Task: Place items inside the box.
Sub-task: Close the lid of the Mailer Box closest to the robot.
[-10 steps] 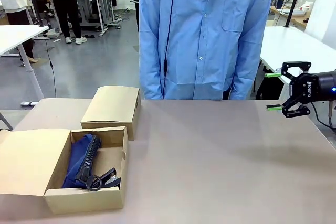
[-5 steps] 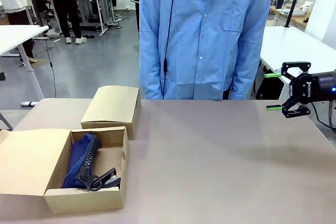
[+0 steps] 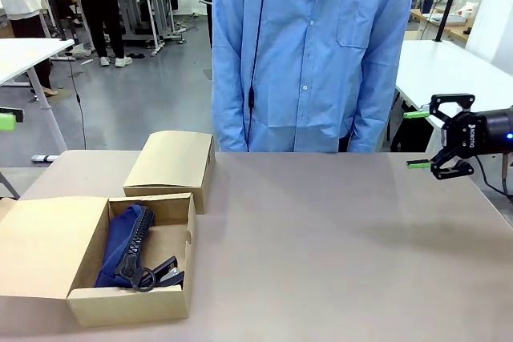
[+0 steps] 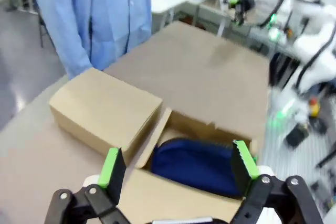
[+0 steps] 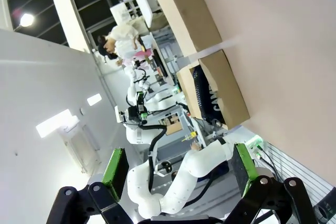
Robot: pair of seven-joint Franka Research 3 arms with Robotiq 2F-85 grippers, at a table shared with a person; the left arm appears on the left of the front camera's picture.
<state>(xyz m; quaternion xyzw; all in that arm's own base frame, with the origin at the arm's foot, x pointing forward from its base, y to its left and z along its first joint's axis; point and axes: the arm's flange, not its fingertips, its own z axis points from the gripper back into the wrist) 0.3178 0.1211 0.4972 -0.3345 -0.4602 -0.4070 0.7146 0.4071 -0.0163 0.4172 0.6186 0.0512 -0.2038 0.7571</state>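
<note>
The open cardboard box [image 3: 48,246] sits at the table's near left. Inside it lies a navy blue zip pouch [image 3: 120,239] with a black stapler [image 3: 168,271] at its near end. My left gripper [image 4: 177,163] hangs open high up to the left of this box [image 4: 210,129], with the pouch [image 4: 195,165] ahead of and lower than its fingers. One green pad [image 3: 6,120] of it shows at the left edge of the front view. At the far right, above the table, my right gripper [image 3: 423,140] is open and holds nothing. In its own wrist view the right gripper [image 5: 179,165] is open, with the box [image 5: 223,87] far off.
A closed cardboard box [image 3: 172,162] stands just behind the open one. A person in a blue coat [image 3: 313,54] stands at the far edge with no hands over the table. The brown table [image 3: 337,246] stretches bare from the boxes to the right gripper.
A green pad of my left gripper has come into view at the left edge of the front view. The right arm and the boxes have not moved.
</note>
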